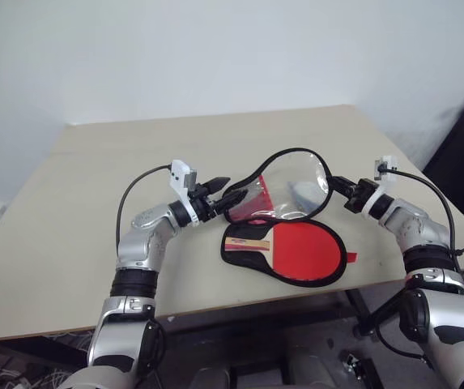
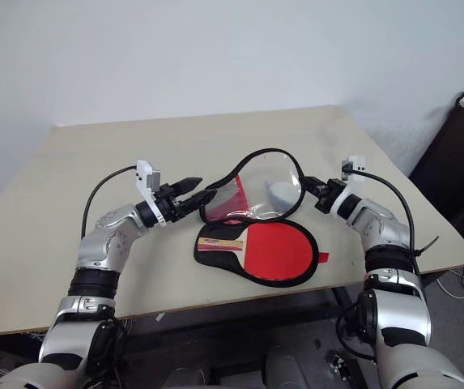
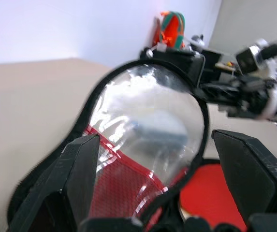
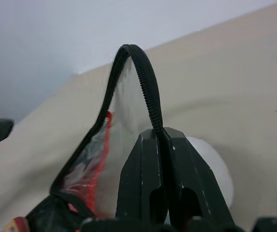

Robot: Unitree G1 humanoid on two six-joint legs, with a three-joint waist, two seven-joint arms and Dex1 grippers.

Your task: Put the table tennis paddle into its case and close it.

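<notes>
Case lies unzipped on the beige counter, its black fabric half flat with the table tennis paddle resting inside, smooth red rubber face up, striped wooden handle toward the left arm. The clear plastic and red mesh flap stands raised, edged in black zip. The right gripper is pinched together on that zip edge. The left gripper has its fingers spread apart at the flap's narrow end.
</notes>
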